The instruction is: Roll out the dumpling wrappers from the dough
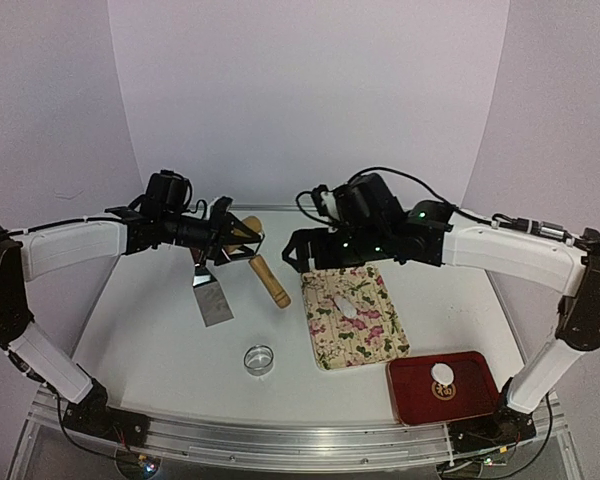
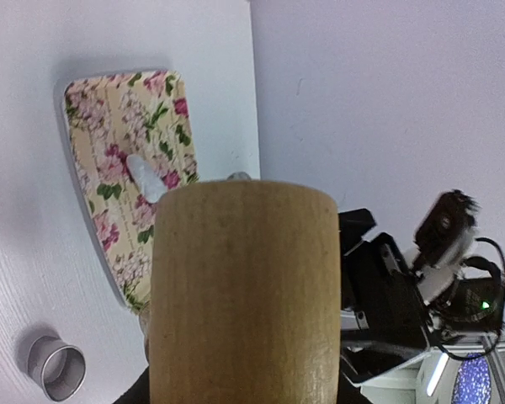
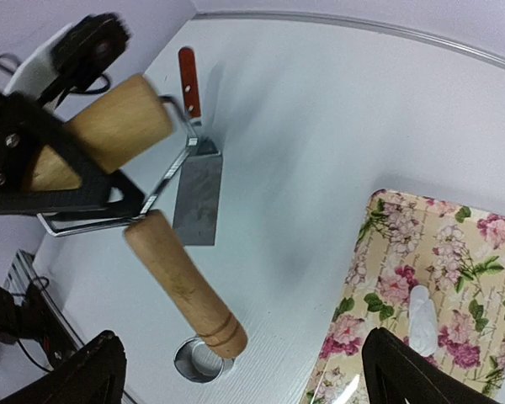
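My left gripper (image 1: 223, 238) is shut on the wooden roller (image 1: 248, 228) of a rolling pin held above the table at the back left. Its wooden handle (image 1: 270, 281) hangs down to the right on a metal frame. That roller (image 2: 244, 295) fills the left wrist view. My right gripper (image 1: 298, 250) stands open beside the pin, its jaws wide apart (image 3: 244, 379) and empty, the handle (image 3: 185, 286) just ahead of them. A small white dough piece (image 1: 352, 310) lies on the floral board (image 1: 380, 345). One round dumpling wrapper (image 1: 441, 375) rests in the red tray (image 1: 475, 400).
A metal spatula (image 1: 212, 297) with a red handle lies on the table under the rolling pin. A small metal ring cutter (image 1: 259, 358) stands near the front centre. The red tray sits at the front right, close to the right arm's base.
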